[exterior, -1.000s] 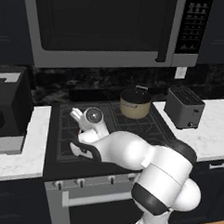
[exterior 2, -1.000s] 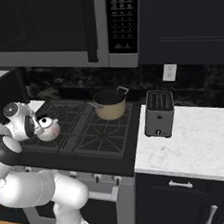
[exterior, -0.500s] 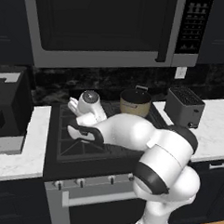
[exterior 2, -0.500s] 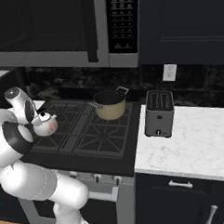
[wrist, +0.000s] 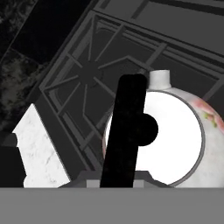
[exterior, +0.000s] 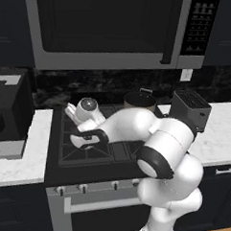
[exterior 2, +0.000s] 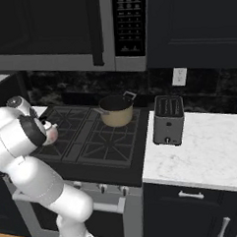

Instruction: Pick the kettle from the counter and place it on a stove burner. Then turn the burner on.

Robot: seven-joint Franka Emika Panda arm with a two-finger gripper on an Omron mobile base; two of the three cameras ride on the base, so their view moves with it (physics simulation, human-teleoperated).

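Two-finger gripper [exterior: 87,133] closed on black arched handle of small round white, faintly pinkish kettle [exterior: 83,139]. Kettle held over left front part of black gas cooktop [exterior: 86,156], above grate; contact with grate unclear. In hand view, kettle [wrist: 175,140] with spout toward round black burner [wrist: 89,72]. Tan pot on back burner; dark toaster [exterior 2: 168,120] on white marble counter [exterior 2: 211,155], near its left edge.

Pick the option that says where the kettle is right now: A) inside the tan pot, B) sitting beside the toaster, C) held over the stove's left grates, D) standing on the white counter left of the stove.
C: the kettle hangs under the gripper above the left grates of the stove; the hand view shows its black handle with a burner beyond it.
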